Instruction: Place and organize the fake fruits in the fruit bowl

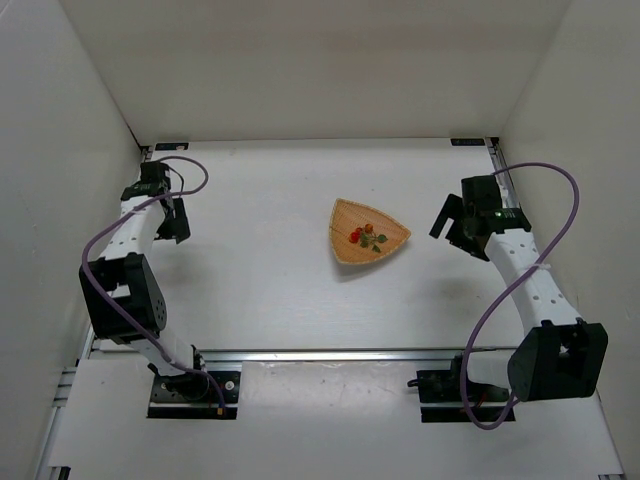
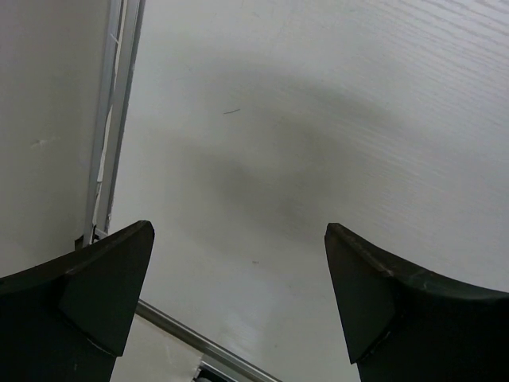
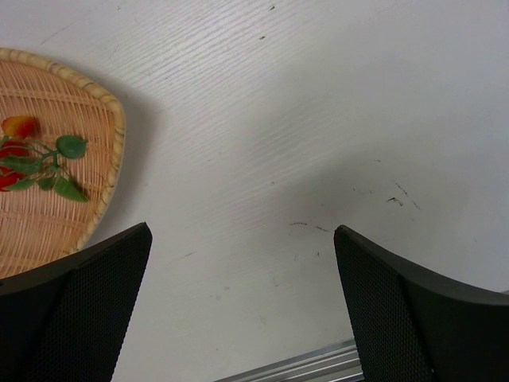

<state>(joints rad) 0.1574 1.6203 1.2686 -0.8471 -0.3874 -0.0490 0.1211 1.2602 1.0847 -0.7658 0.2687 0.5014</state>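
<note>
The woven fruit bowl (image 1: 349, 214) sits on the white table (image 1: 255, 265), right of the middle and a little toward the far side. It is a shallow, light-brown basket of rounded-triangle shape. The fake fruits (image 1: 366, 235) lie inside it, near its centre: a few small red-orange balls on thin stems with green leaves. None of them lies out on the table that I can see.

The right gripper (image 1: 446, 218) hangs just right of the bowl, apart from it. In the right wrist view its two dark fingers are spread wide (image 3: 242, 230), with only bare table between them. The bowl's rim (image 3: 118, 131) shows at the left edge of that view, with the fruits (image 3: 19, 126) and their leaves resting on the weave.

The left gripper (image 1: 177, 220) is well away, at the far-left part of the table close to the left wall. In the left wrist view its fingers are also spread apart (image 2: 238, 228) and hold nothing, with plain tabletop beneath them and a metal edge strip (image 2: 118, 103) running along beside the wall.

A purple cable (image 1: 556, 215) loops along each arm, and a metal rail (image 1: 330, 353) crosses the near edge in front of the two bases.
</note>
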